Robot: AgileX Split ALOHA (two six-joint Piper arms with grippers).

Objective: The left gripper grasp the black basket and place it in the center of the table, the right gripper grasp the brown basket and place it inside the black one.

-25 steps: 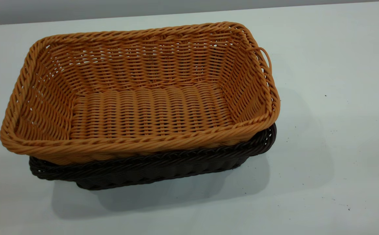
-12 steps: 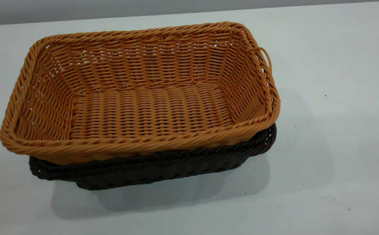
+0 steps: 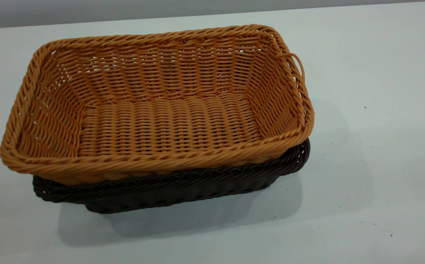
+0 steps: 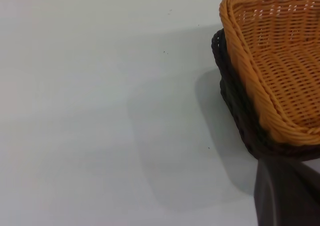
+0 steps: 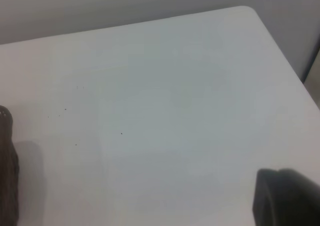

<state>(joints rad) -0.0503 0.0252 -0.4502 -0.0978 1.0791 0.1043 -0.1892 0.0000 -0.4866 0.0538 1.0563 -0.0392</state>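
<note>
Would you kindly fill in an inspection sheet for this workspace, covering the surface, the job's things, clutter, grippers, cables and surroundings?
Surface: the table is pale, with tiny dark specks.
Job's things: the brown basket sits nested in the black basket, upright; its rim rides above the black rim, and the dark rim shows along the near side.
Clutter: nothing seen beyond the specks.
Grippers: neither appears in the exterior view. A dark part at the left wrist view's edge and another in the right wrist view; fingers not visible.
Cables: nothing seen.
Surroundings: a grey wall behind the table.
</note>
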